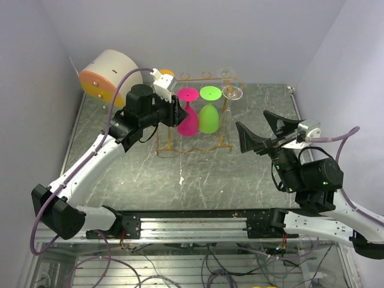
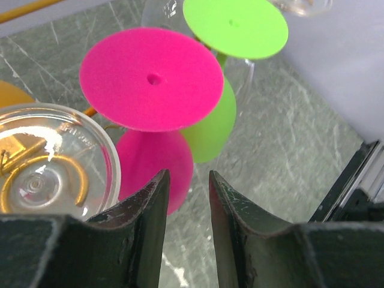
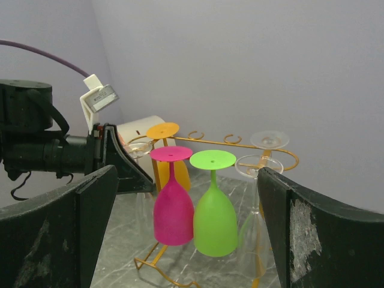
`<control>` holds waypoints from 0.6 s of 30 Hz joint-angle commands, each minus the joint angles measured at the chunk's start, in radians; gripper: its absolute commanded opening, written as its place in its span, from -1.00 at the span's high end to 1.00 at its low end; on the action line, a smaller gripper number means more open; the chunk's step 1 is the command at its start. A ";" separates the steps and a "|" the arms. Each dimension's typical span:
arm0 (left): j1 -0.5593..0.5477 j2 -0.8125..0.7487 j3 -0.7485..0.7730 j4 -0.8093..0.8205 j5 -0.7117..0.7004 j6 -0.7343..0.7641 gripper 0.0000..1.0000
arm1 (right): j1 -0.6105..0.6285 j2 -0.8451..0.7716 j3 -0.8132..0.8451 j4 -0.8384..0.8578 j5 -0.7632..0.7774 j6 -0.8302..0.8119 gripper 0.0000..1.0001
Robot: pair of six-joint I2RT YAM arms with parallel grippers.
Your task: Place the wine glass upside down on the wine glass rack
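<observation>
The orange-gold wire wine glass rack (image 1: pixel 193 150) (image 3: pixel 210 142) stands at the back middle of the table. A pink wine glass (image 1: pixel 188 117) (image 2: pixel 150 78) (image 3: pixel 173 207) and a green one (image 1: pixel 209 117) (image 2: pixel 235 27) (image 3: pixel 214 219) hang upside down in it, side by side. Clear glasses (image 1: pixel 232 92) (image 3: pixel 259 165) hang at its right end, an orange one (image 3: pixel 163 130) at the back left, and another clear one (image 2: pixel 42 162) at the near left. My left gripper (image 1: pixel 178 111) (image 2: pixel 186 174) sits just left of the pink glass, partly open, with nothing between its fingers. My right gripper (image 1: pixel 252 119) (image 3: pixel 187 174) is wide open, right of the rack and facing it.
A white cylinder with an orange face (image 1: pixel 108 75) (image 3: pixel 141 129) lies at the back left corner. Pale walls close in the table on the left, back and right. A metal rail (image 1: pixel 192 225) runs along the near edge between the arm bases.
</observation>
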 commanded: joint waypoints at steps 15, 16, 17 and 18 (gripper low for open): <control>0.010 -0.213 0.322 -0.321 0.013 0.438 -0.35 | -0.093 0.313 0.286 -0.356 0.484 0.166 -1.00; 0.017 -0.211 0.361 -0.349 -0.012 0.449 -0.37 | -0.176 0.341 0.344 -0.443 0.393 0.239 -1.00; 0.029 -0.212 0.391 -0.368 -0.039 0.460 -0.39 | -0.312 0.367 0.398 -0.524 0.272 0.306 -1.00; 0.040 -0.217 0.413 -0.374 -0.073 0.471 -0.41 | -0.464 0.403 0.446 -0.592 0.120 0.365 -1.00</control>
